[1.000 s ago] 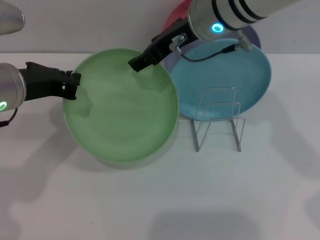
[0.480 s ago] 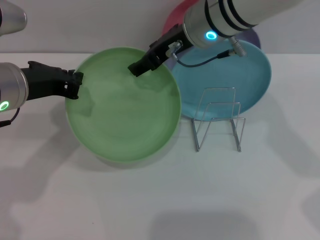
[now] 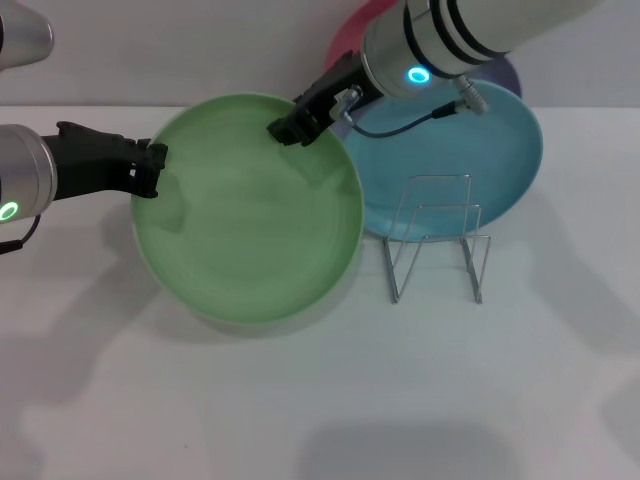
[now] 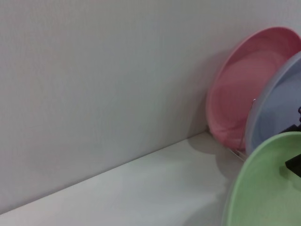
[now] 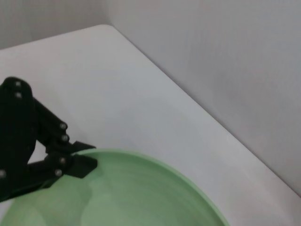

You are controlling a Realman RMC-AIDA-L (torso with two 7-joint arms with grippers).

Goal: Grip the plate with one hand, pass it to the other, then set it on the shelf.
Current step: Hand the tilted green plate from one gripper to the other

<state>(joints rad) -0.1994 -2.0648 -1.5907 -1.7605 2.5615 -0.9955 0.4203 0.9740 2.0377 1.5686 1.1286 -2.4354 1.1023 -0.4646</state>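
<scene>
The light green plate (image 3: 250,215) hangs a little above the white table, with its shadow below it. My left gripper (image 3: 150,170) is shut on its left rim; the right wrist view shows those black jaws (image 5: 70,162) clamped on the plate's edge (image 5: 141,197). My right gripper (image 3: 290,126) sits at the plate's far rim, and I cannot tell whether it grips. The silver wire shelf (image 3: 437,240) stands partly filled to the right of the plate. The plate's rim also shows in the left wrist view (image 4: 263,188).
A turquoise-blue plate (image 3: 460,160) stands on the shelf. A lavender plate (image 3: 508,76) and a pink plate (image 3: 352,30) stand on the shelf; both show in the left wrist view (image 4: 277,103) (image 4: 237,89). The white table (image 3: 320,400) extends in front.
My right gripper has moved slightly down, onto the plate's far rim. The plate has shifted a little to the right. The left gripper has held its grip.
</scene>
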